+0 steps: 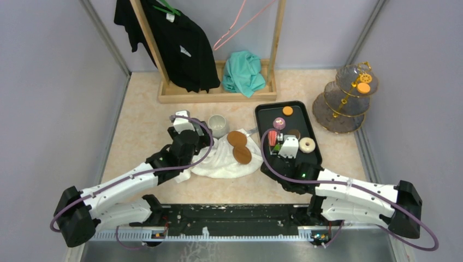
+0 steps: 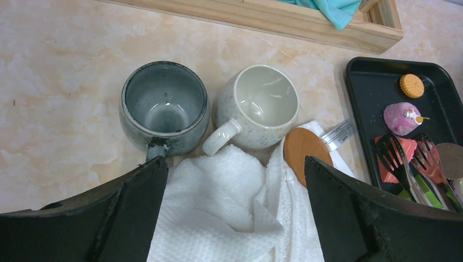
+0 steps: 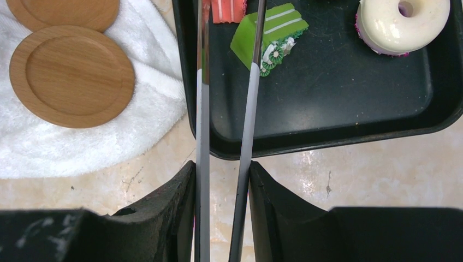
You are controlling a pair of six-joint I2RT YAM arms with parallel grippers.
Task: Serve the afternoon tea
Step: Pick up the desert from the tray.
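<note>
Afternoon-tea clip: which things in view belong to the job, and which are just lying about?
Job: three-tier stand; grey mug; white mug; wooden coasters; white doughnut, green piece and orange biscuit on the black tray; tongs in the right gripper.
Lying about: white towel; black clothes; teal cloth.

My left arm [image 1: 125, 183] and right arm [image 1: 355, 191] are built alike: smooth white shells on the long links, chunky matt black housings at the joints and bases. A purple cable [image 1: 209, 141] loops loosely along each arm. A small green light [image 1: 303, 175] glows on a black housing of the right arm. Each wrist carries a whitish block. My left gripper [image 2: 235, 213] and right gripper [image 3: 221, 185] have broad black fingers [image 2: 136, 218], rough-textured and scuffed.
</note>
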